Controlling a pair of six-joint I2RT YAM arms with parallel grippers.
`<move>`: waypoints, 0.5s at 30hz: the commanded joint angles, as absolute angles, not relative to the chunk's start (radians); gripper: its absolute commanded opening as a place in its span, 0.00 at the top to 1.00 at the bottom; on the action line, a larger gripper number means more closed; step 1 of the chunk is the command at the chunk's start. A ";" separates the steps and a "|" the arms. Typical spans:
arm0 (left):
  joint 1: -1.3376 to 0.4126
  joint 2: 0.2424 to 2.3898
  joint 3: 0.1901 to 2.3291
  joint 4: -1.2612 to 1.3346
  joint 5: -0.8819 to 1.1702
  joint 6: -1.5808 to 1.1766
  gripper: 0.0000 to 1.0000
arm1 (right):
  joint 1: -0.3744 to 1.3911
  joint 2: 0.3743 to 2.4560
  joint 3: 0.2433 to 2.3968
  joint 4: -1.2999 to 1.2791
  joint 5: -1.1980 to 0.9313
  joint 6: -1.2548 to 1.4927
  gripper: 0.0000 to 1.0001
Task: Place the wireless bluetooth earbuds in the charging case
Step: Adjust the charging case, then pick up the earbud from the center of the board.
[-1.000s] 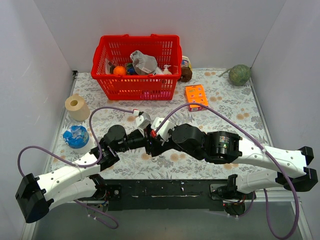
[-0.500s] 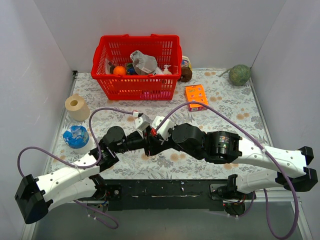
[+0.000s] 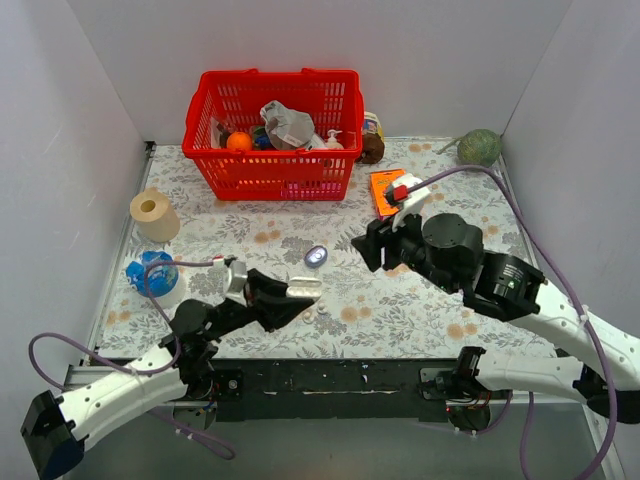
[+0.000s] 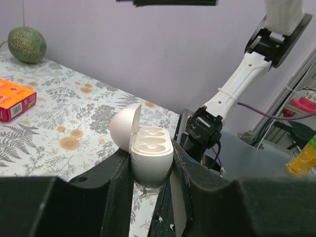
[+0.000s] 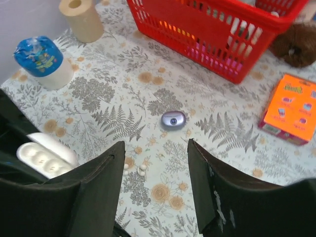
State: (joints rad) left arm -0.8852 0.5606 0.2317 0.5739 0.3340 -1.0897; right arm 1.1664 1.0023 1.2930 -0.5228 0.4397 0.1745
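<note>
My left gripper point(image 4: 151, 173) is shut on a white hinged charging case point(image 4: 150, 158), gripping its lower half. The lid stands open and two empty sockets show. From above, the case point(image 3: 305, 290) sits at the fingertips of the left gripper point(image 3: 298, 293), near the table's front middle. Two tiny pale earbuds point(image 5: 143, 169) lie on the cloth just below it, near the left gripper's fingertips as seen from above. My right gripper point(image 5: 155, 148) hangs open and empty above the table, to the right point(image 3: 365, 248). A closed lavender oval case point(image 5: 173, 119) lies on the cloth point(image 3: 316, 256) between the arms.
A full red basket point(image 3: 270, 135) stands at the back. An orange box point(image 3: 392, 190) lies right of it, with a green melon point(image 3: 478, 150) in the far right corner. A paper roll point(image 3: 153, 212) and a blue-topped roll point(image 3: 152, 272) are at the left edge.
The two grippers were together at the middle. My right gripper has opened, risen and drawn back to the right. My left gripper has shut on the white case and pulled back left.
</note>
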 commanded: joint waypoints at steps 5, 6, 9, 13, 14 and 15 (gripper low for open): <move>-0.884 0.256 -0.021 0.787 0.305 -1.279 1.00 | 1.074 1.020 0.844 -0.310 0.151 0.396 0.51; -0.884 0.217 -0.028 0.769 0.305 -1.285 1.00 | 1.074 1.034 0.816 -0.287 0.131 0.417 0.52; -0.884 0.167 -0.003 0.665 0.298 -1.259 1.00 | 1.075 1.106 0.753 -0.213 0.066 0.434 0.52; -0.884 0.135 0.040 0.568 0.262 -1.212 1.00 | 1.075 1.210 0.764 -0.170 0.068 0.420 0.51; -0.884 0.137 0.047 0.560 0.261 -1.201 1.00 | 1.077 1.251 0.779 -0.161 0.066 0.416 0.51; -0.884 0.140 0.055 0.555 0.262 -1.198 1.00 | 1.077 1.268 0.787 -0.138 0.055 0.410 0.51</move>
State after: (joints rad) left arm -0.8856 0.1390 0.0391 0.6399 0.2939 -1.2301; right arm 1.0748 1.2125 0.7242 -0.2977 0.1032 0.4015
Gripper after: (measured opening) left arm 0.286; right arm 0.491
